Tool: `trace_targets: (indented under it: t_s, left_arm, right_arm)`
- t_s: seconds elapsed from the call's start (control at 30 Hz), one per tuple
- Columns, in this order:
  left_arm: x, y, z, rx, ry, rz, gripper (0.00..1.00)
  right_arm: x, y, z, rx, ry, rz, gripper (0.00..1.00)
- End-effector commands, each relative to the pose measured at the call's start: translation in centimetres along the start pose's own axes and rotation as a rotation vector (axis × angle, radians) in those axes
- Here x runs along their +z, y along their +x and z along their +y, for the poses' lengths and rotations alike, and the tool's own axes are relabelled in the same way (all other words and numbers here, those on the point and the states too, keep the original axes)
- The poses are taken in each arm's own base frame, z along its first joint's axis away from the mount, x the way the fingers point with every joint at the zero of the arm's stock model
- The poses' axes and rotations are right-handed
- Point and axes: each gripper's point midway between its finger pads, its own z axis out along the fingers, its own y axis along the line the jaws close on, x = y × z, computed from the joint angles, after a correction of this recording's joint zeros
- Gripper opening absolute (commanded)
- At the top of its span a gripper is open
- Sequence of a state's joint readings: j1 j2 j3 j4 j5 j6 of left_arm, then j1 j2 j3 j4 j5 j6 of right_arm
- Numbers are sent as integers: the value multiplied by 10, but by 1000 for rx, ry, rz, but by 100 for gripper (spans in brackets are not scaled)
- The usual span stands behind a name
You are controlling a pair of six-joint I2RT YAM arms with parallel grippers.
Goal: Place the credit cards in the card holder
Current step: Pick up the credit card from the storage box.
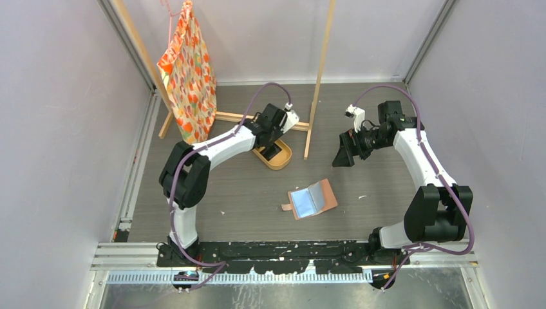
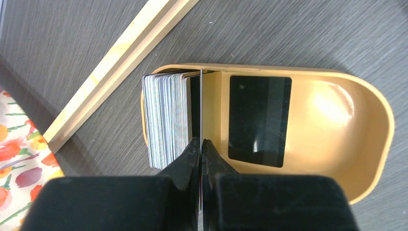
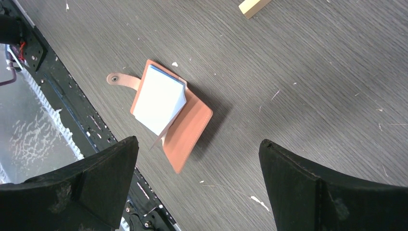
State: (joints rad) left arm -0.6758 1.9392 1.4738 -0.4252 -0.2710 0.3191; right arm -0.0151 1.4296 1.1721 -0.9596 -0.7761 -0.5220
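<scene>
**Left gripper pinching one card at the tray**

The credit cards [image 2: 166, 120] are standing on edge in a stack at one end of the oval tan tray [image 2: 365, 144], which is sitting toward the far edge of the tabletop [image 1: 386, 212]. The left gripper [image 2: 201, 149] is pinching a single card [image 2: 200, 96] edge-on beside the stack, its jaws closed thin on it. A black card [image 2: 260, 120] is lying flat in the tray. The card holder [image 3: 171, 113] is lying open mid-tabletop, well apart from the tray. The right gripper [image 3: 197, 144] is hovering off to the right of it, jaws spread wide.
</scene>
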Motion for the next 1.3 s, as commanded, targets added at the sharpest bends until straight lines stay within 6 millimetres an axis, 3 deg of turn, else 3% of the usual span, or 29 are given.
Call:
trace_targets:
  t_s: [0.0,0.2,0.4,0.5,0.57,0.77,1.07,1.27]
  left_arm:
    - [-29,-23,6,-52,30,-102,0]
    - [-58,-39,-2,-126,105,-193,0]
    - [-114,-65,-8,-232,182,-365,0]
    - [-152,-91,-33,-363,382,-525,0]
    - [-167,-96,-58,-450,537,-605,0]
    - [-215,-116,-79,-746,819,-880,0]
    - [-226,-127,-85,-1033,955,-1099,0]
    - [-223,-136,-91,-1114,1008,-1123,0]
  right_arm:
    - [-4,-7,5,-29,-19,-24,100]
    - [-3,-9,11,-27,-49,-37,100]
    - [-4,-15,24,-20,-100,-81,100]
    - [-6,-22,36,-22,-131,-123,100]
    - [-8,-27,45,-8,-165,-155,100]
    - [-11,-38,69,30,-289,-233,100]
    - [5,-44,108,91,-479,-211,100]
    - [16,-58,107,187,-496,-228,100]
